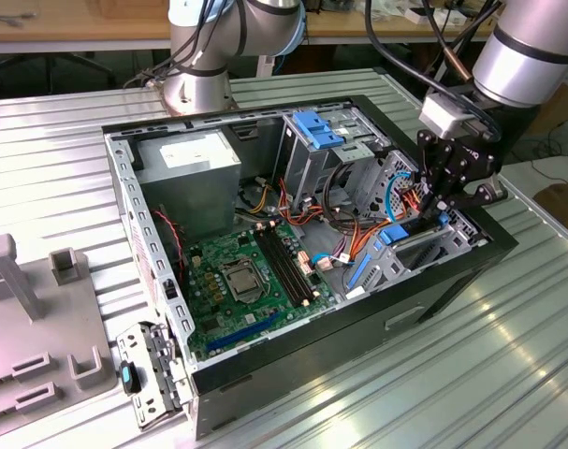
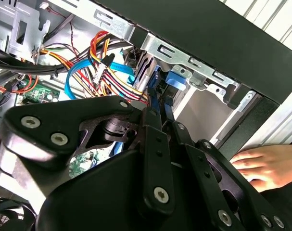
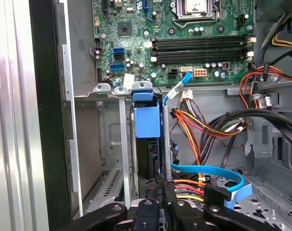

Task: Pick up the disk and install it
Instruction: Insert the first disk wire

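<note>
The disk [image 3: 148,120], a dark drive in a bright blue carrier, stands on edge in the drive bay at the front corner of the open computer case [image 1: 124,215]. In the exterior view the disk [image 1: 388,236] sits low in the bay at that view's right, just under my gripper [image 1: 440,210]. In both wrist views my black gripper [image 3: 163,185] [image 2: 160,118] is shut on the disk's near edge, its blue rail [image 2: 155,94] running out from between the fingers [image 2: 153,144]. Most of the drive body is hidden inside the bay.
Orange, red and blue cables [image 3: 203,173] crowd the bay beside the disk. The motherboard [image 1: 241,281] covers part of the case floor. A paler blue bracket [image 1: 316,126] tops the rear cage. A person's hand [image 2: 266,166] rests on the table outside the case. A grey fixture [image 1: 31,318] stands at the exterior view's left.
</note>
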